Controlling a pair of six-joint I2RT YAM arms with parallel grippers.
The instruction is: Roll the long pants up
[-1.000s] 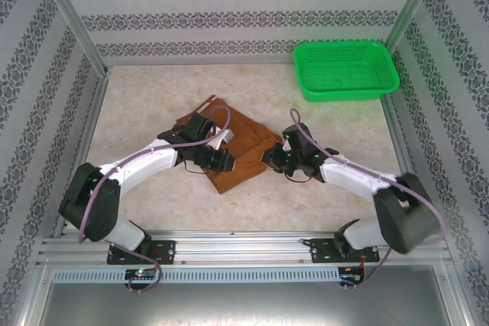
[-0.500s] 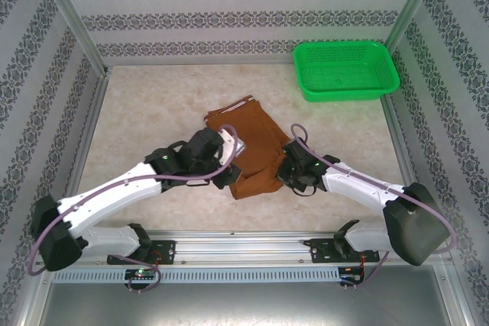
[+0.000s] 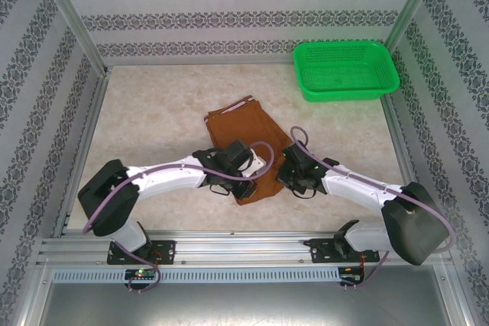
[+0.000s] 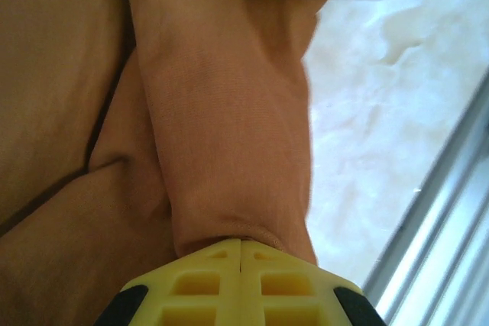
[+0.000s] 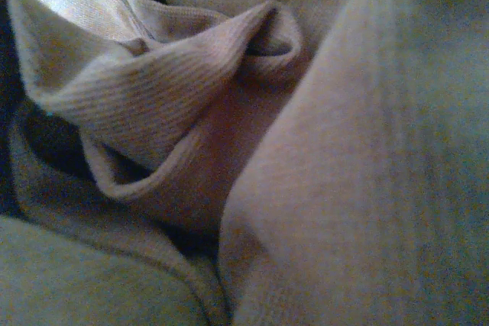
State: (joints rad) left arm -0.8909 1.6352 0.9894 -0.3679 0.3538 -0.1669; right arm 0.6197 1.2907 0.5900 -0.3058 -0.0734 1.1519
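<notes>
The long pants (image 3: 241, 131) lie folded mid-table (image 3: 153, 104), their near end between your two arms. Your left gripper (image 4: 241, 259) is pinched tight on a fold of that near edge. Your right gripper (image 3: 285, 176) sits against the cloth's right side, but you cannot tell whether it grips anything. If only one side is held, the roll could skew, or the thin fold could slip free. Farther back on the right, the green basket (image 3: 345, 95) has nothing in it.
</notes>
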